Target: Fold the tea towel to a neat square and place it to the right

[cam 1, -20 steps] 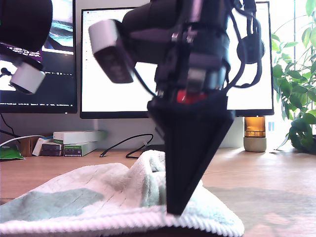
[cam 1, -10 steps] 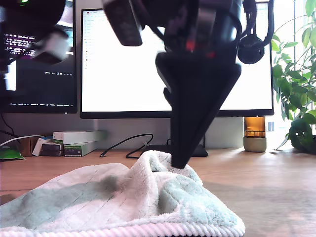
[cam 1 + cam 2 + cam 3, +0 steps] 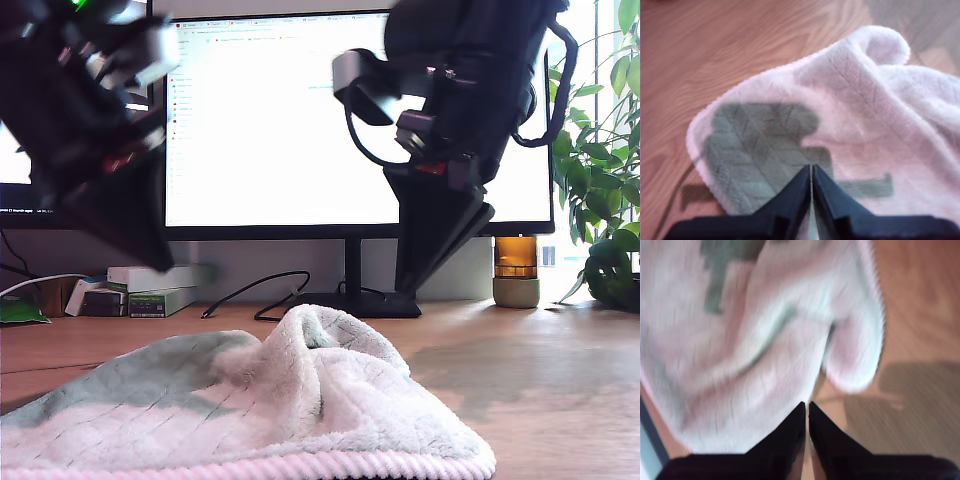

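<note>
"While both arms hang in the air, what are the claws doing?"

"My first gripper is pinched tight with nothing in it. The tea towel lies under it, not touching. My second gripper is pinched tight too, and it holds nothing. Its picture is blurry, but the towel is under it as well."

"Where is the towel?"

"It lies in a crumpled heap on the wooden desk, in the lower left and middle of the exterior view. Its pink ribbed edge runs along the bottom, and a soft bump stands up in the middle."

"And the arms?"

"One dark arm is in the upper left of the exterior view. The other dark arm is in the upper right, in front of the bright monitor. I cannot tell which arm is which."
</note>
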